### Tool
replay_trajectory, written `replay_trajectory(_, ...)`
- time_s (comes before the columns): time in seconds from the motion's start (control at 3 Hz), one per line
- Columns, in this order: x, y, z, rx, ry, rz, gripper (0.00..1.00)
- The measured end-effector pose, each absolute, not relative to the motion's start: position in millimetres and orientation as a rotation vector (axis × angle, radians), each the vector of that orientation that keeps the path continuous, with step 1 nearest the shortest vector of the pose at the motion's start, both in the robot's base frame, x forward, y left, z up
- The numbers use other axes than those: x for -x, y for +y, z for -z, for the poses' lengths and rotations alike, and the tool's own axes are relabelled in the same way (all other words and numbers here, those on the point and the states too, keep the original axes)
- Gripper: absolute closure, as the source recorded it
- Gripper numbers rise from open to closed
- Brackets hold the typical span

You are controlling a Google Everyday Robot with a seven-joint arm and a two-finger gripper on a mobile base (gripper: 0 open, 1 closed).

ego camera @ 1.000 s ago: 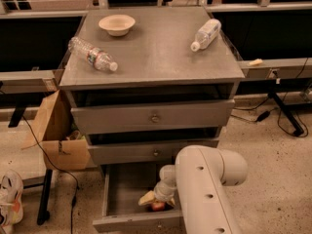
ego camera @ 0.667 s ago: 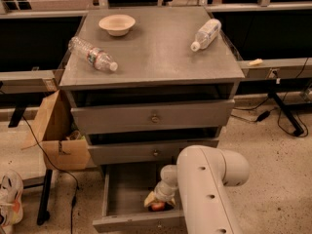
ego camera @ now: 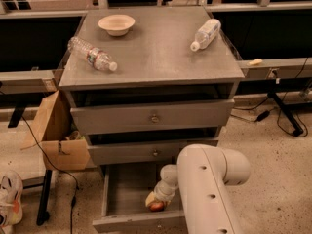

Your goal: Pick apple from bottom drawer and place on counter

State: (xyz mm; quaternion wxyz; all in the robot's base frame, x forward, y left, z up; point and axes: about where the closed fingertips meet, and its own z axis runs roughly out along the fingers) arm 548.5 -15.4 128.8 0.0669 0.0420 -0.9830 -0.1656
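The gripper (ego camera: 157, 202), pale cream like the arm (ego camera: 207, 189) behind it, sits low in the grey bottom drawer (ego camera: 122, 194), right over the apple (ego camera: 156, 206), which shows red. Above the gripper, the two taller drawer fronts (ego camera: 152, 117) are the same dull grey. Higher still, the counter (ego camera: 151, 52) is a scuffed grey. It carries a beige bowl (ego camera: 116, 24), a clear labelled bottle (ego camera: 91, 53) with a coloured band up to the left, and a clear white-capped bottle (ego camera: 205, 34) up to the right. Left of the gripper stands a brown cardboard box (ego camera: 58, 135), and the floor (ego camera: 273, 179) to its right is speckled beige.
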Motion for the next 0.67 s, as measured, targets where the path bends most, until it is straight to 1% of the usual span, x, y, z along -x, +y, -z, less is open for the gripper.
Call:
replay_trajectory(0.33, -546.6, -29.1, -134.6, -0.106, -2.998, 0.541, 1.00)
replay_trajectory(0.67, -538.1, -52.0, -163.8, -0.147, -3.033, 0.558, 1.00)
